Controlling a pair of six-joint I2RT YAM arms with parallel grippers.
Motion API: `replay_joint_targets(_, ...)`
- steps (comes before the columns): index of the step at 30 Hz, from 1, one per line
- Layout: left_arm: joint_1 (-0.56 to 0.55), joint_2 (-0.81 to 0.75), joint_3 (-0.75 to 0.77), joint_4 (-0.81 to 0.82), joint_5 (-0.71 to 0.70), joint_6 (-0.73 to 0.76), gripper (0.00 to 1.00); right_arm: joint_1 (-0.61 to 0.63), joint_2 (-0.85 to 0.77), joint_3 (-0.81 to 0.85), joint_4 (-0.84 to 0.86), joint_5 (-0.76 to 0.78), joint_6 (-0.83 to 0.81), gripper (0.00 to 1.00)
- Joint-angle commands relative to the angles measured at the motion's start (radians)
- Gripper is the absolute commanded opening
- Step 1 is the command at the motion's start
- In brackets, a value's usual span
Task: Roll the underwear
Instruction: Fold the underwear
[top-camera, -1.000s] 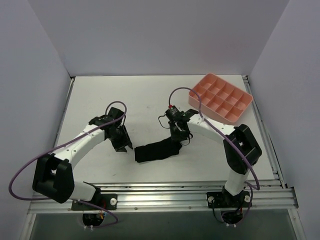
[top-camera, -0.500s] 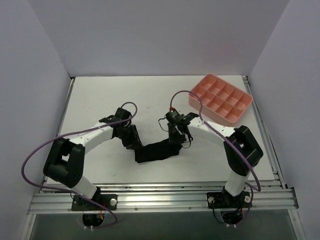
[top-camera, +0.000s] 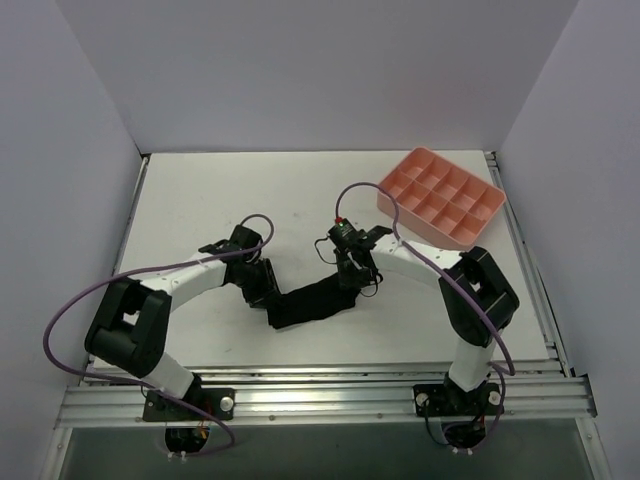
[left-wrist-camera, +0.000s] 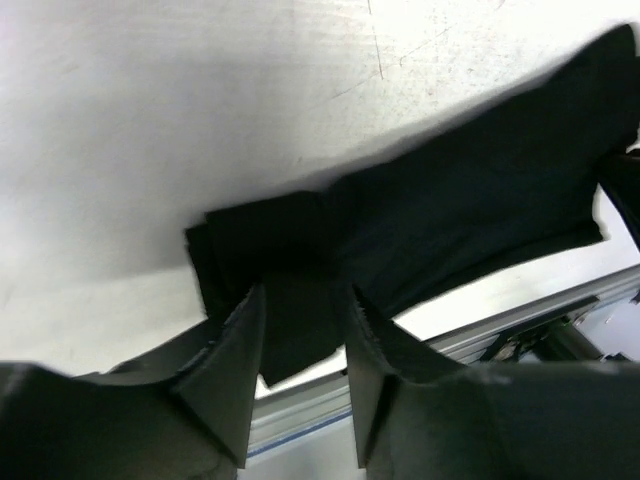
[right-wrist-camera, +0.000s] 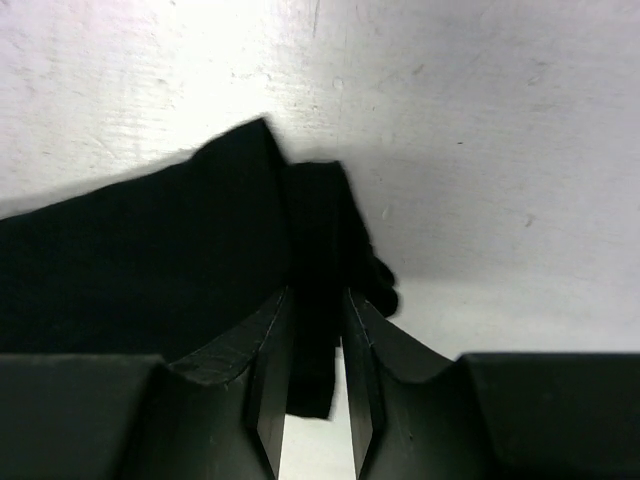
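The underwear (top-camera: 310, 302) lies lengthwise between them: right gripper (right-wrist-camera: 315, 295) pinches its right end, left gripper (left-wrist-camera: 302, 295) straddles the left end, grip unclear.

This is a robot lab test cell. A plain white bench (top-camera: 200, 200) is boxed in by bare pale walls (top-camera: 300, 70) at 9, 12 and 3 o'clock. Slotted aluminium rails (top-camera: 330, 385) run along its 6 o'clock edge. A left arm (top-camera: 170, 285) and a right arm (top-camera: 420, 260) are bolted there, trailing purple cables (top-camera: 70, 320). A pink compartment tray (top-camera: 425, 228) sits at 2 o'clock.
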Motion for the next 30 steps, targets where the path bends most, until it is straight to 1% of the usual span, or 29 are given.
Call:
replay_joint_targets(1, 0.004, -0.124, 0.051, -0.099, -0.109, 0.004, 0.47, 0.004, -0.083, 0.087, -0.111, 0.064, -0.028, 0.22)
replay_joint_targets(2, 0.004, -0.141, 0.068, -0.136, -0.120, 0.009, 0.49, 0.004, -0.095, 0.091, -0.123, 0.060, -0.010, 0.22)
replay_joint_targets(5, 0.009, -0.151, 0.116, -0.187, -0.149, 0.022, 0.50, 0.016, -0.114, 0.072, -0.126, 0.050, 0.035, 0.21)
replay_joint_targets(12, 0.015, -0.074, 0.093, -0.176, -0.157, 0.047, 0.51, 0.096, -0.112, -0.040, -0.005, 0.022, 0.125, 0.21)
replay_joint_targets(16, 0.054, -0.063, 0.078, -0.178, -0.157, 0.064, 0.51, 0.132, -0.068, -0.092, 0.048, 0.016, 0.145, 0.19)
replay_joint_targets(19, 0.088, -0.049, 0.081, -0.170, -0.112, 0.110, 0.53, 0.125, -0.071, -0.178, 0.099, 0.011, 0.112, 0.18)
replay_joint_targets(21, 0.114, -0.042, 0.087, -0.161, -0.052, 0.168, 0.54, 0.110, -0.074, -0.218, 0.116, 0.011, 0.081, 0.19)
replay_joint_targets(23, 0.116, -0.036, 0.096, -0.153, -0.026, 0.222, 0.54, 0.096, -0.069, -0.220, 0.101, 0.034, 0.032, 0.19)
replay_joint_targets(25, 0.116, -0.031, 0.096, -0.143, -0.005, 0.245, 0.55, 0.080, -0.066, -0.209, 0.094, 0.036, 0.003, 0.20)
replay_joint_targets(30, 0.116, -0.020, 0.053, -0.077, 0.084, 0.265, 0.57, 0.050, -0.068, -0.162, 0.072, 0.022, -0.083, 0.21)
